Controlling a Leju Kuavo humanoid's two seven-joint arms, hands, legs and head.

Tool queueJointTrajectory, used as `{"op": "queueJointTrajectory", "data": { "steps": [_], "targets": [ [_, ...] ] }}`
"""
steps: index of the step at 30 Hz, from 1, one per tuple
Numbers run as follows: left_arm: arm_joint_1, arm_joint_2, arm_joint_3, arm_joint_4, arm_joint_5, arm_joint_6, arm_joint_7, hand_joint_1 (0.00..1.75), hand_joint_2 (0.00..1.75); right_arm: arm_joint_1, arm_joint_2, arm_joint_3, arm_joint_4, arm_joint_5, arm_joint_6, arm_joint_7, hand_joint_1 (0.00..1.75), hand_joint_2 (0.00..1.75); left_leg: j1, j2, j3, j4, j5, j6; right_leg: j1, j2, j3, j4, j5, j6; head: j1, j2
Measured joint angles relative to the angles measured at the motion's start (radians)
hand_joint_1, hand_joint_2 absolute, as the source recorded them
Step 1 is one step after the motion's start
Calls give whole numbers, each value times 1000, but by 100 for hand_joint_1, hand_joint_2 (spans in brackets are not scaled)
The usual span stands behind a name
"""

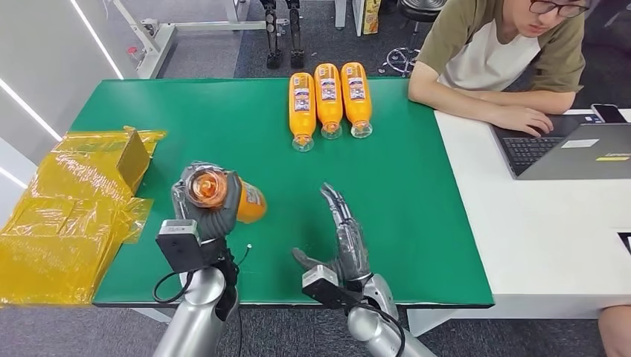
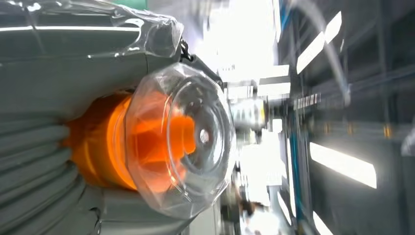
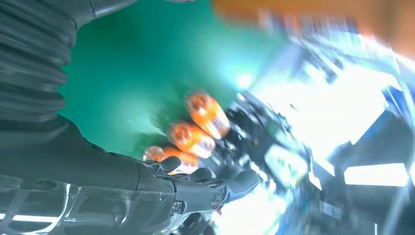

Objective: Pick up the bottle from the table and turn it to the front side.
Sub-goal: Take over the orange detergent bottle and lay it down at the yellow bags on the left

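Observation:
My left hand grips an orange bottle and holds it lifted over the green table, its clear cap end turned toward me. Up close in the left wrist view, the bottle shows its clear faceted cap and orange neck, wrapped by the hand's grey fingers. My right hand hovers open near the table's front edge, fingers stretched forward and holding nothing. The right wrist view shows that hand with three bottles blurred beyond it.
Three more orange bottles lie side by side at the table's far middle, caps toward me. Yellow plastic wrapping covers the left edge. A person sits at the white table on the right with a laptop.

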Motion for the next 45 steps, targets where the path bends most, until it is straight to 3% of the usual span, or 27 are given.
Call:
{"op": "queueJointTrajectory", "data": {
  "steps": [4,14,20,28,45],
  "targets": [
    [-54,56,27,8,-165,135,68,175,175,88,23,-16,-127,-96,-22,-55,0,175,0,0,0,0,0,0,0,0,0,1,-1,-1,0,0],
    [-316,212,104,296,-660,150,310,175,175,241,48,-59,-366,-98,-23,-62,0,175,0,1,1,0,1,-1,0,0,0,2,-1,-1,0,0],
    [-401,283,106,494,-868,143,467,175,175,266,48,-73,-427,-80,-23,-56,0,175,0,1,1,-1,1,-2,0,1,0,2,-1,-2,0,0],
    [-386,342,80,634,-1061,98,674,175,175,278,48,-76,-464,-65,-22,-52,0,175,0,2,0,-1,0,-2,0,2,-2,2,-1,-2,0,0],
    [-249,357,59,708,-1158,39,722,175,175,279,48,-75,-480,-38,-13,-44,0,175,0,2,0,-1,-1,-3,0,2,-1,2,-2,-2,0,0]
  ]
}}
